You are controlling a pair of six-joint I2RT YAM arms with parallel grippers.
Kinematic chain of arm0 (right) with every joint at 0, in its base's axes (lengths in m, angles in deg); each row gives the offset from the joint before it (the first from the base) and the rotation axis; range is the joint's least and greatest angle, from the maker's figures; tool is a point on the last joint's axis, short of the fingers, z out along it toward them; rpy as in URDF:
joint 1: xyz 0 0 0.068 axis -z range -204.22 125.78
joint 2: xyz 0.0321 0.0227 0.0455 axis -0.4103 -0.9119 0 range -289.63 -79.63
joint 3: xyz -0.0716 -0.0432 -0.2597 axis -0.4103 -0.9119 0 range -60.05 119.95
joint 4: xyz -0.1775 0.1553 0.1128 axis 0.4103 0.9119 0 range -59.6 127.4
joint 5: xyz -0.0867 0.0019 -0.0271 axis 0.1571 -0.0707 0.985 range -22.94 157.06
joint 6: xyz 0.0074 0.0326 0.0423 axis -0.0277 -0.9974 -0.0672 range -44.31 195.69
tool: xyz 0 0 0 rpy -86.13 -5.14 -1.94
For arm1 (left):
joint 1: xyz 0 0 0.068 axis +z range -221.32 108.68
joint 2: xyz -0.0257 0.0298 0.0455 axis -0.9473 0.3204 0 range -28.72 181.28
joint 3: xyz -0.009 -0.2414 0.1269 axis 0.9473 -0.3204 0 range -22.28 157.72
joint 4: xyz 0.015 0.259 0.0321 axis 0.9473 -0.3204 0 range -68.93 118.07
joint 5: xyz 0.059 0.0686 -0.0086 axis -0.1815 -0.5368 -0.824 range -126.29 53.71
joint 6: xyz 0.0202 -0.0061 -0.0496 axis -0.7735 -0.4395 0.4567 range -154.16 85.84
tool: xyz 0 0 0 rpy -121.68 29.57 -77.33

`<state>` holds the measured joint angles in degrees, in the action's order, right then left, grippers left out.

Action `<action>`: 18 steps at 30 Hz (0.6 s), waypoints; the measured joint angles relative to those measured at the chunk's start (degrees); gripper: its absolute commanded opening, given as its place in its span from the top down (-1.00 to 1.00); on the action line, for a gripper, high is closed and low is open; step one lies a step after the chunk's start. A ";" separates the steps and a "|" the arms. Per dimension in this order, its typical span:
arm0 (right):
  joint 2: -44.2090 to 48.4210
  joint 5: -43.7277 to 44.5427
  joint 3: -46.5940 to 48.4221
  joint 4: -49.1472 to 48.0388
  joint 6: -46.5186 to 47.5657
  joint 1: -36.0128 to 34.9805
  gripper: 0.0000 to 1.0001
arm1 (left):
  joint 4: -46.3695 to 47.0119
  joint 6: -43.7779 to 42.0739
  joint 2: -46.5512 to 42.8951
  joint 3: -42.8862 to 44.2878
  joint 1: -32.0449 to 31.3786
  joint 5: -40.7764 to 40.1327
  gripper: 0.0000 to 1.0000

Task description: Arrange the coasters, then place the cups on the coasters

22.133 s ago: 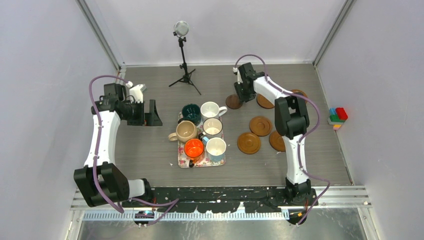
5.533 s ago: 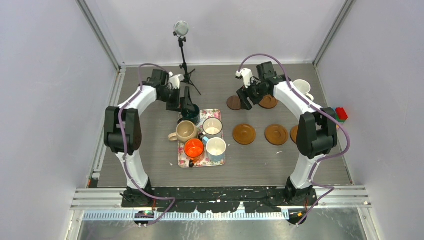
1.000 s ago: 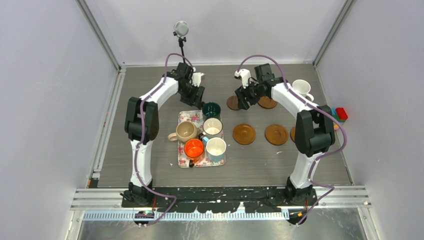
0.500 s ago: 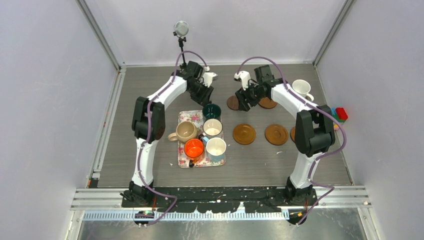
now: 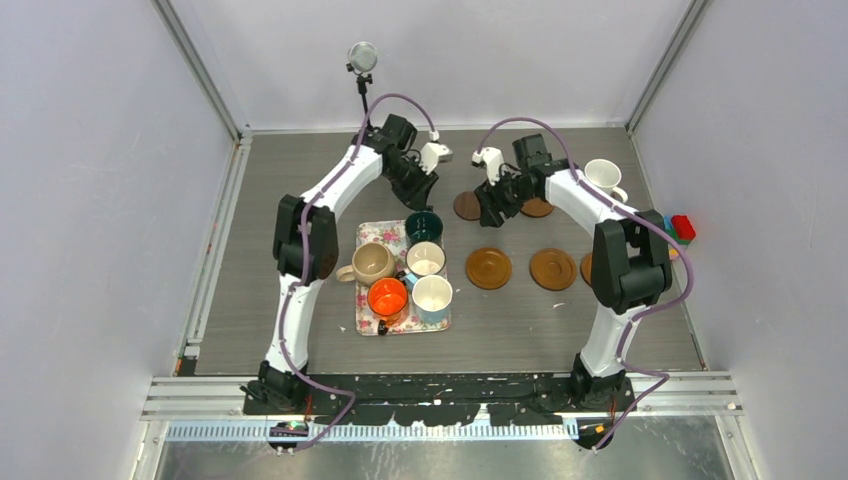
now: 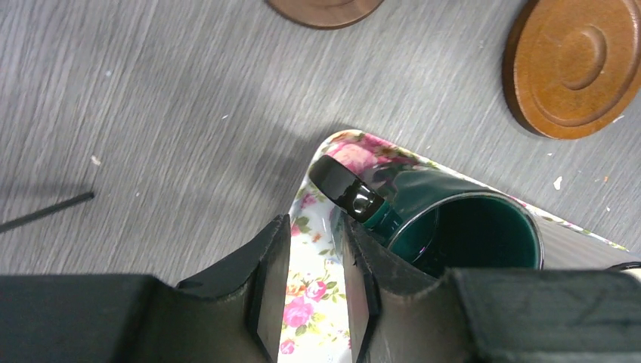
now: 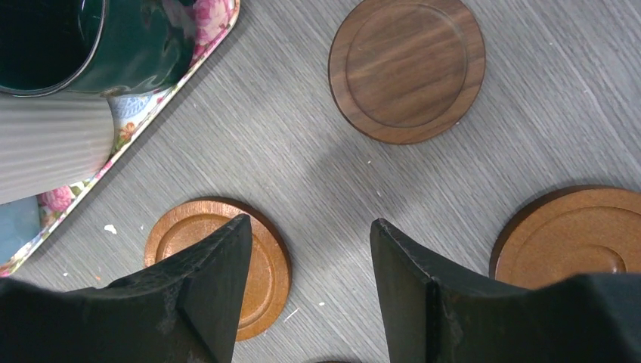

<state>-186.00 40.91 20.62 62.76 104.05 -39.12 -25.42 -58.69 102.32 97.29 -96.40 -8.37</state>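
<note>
The dark green cup (image 5: 423, 223) stands at the far right corner of the floral tray (image 5: 381, 236). My left gripper (image 5: 425, 188) hovers just behind it. In the left wrist view the left gripper (image 6: 314, 221) shows a narrow gap with only the tray (image 6: 314, 261) in it, and the green cup's (image 6: 469, 234) handle lies past its right fingertip. My right gripper (image 5: 491, 208) (image 7: 308, 221) hangs open above bare table, between the dark coaster (image 7: 407, 69) (image 5: 465, 205) and two orange-brown coasters (image 7: 268, 276) (image 7: 574, 234). More coasters (image 5: 488, 268) (image 5: 552, 268) lie in a row.
Beige (image 5: 372, 262), white (image 5: 425, 257), orange (image 5: 388, 297) and pale blue (image 5: 432, 297) cups fill the tray. A white cup (image 5: 603, 177) stands at the back right. A small tripod stand (image 5: 366, 110) is at the back, and coloured blocks (image 5: 676, 232) lie by the right wall.
My left gripper has slid right, behind the green cup, and its jaws have narrowed. The green cup has moved right. The right gripper has risen, moved sideways and opened wider.
</note>
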 measured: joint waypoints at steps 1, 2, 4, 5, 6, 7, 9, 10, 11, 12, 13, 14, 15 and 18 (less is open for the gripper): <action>0.04 -0.46 -0.02 0.33 0.35 0.24 -0.27 | -0.39 -0.42 0.11 0.33 -0.31 0.33 0.33; 0.15 -0.81 -0.09 0.59 0.63 0.44 -0.27 | -0.59 -1.09 0.22 0.63 -0.72 0.68 0.33; 0.70 -1.49 -0.55 1.20 1.49 0.83 -0.27 | -0.90 -1.64 0.59 1.18 -1.49 1.01 0.33; 1.11 -1.79 -0.87 1.64 1.86 0.96 -0.27 | -1.01 -1.88 0.87 1.49 -1.90 1.36 0.32; 1.55 -2.10 -1.14 2.16 2.23 1.11 -0.27 | -1.14 -2.05 1.16 1.70 -2.32 1.70 0.32; 1.99 -2.32 -1.42 2.56 2.75 1.18 -0.27 | -1.31 -2.38 1.51 1.99 -2.71 2.01 0.31; 2.71 -2.58 -1.84 3.19 3.48 1.31 -0.27 | -1.38 -2.78 2.03 2.27 -3.28 2.32 0.27; 2.89 -2.67 -1.92 3.39 3.85 1.36 -0.28 | -1.38 -2.86 2.27 2.38 -3.50 2.40 0.23; 2.95 -2.75 -1.95 3.50 4.28 1.38 -0.28 | -1.40 -2.84 2.47 2.49 -3.67 2.62 0.19; 2.95 -2.78 -1.95 3.50 4.57 1.38 -0.30 | -1.40 -2.78 2.62 2.69 -3.74 2.78 0.10; 2.95 -2.86 -1.95 3.54 4.81 1.38 -0.32 | -1.46 -2.47 2.84 3.17 -3.78 2.86 0.02; 2.95 -2.91 -1.95 3.58 4.94 1.38 -0.35 | -1.55 -2.21 2.97 3.50 -3.78 2.93 -0.06; 2.95 -3.02 -1.95 3.63 5.18 1.38 -0.38 | -1.68 -1.60 3.02 3.96 -3.76 2.93 -0.13; 2.95 -3.54 -1.77 4.00 6.49 1.25 -0.44 | -2.27 0.72 3.08 5.97 -3.19 2.80 -0.33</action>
<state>-183.05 37.37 18.85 66.76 110.54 -37.87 -27.69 -57.97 105.40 103.26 -99.59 -5.57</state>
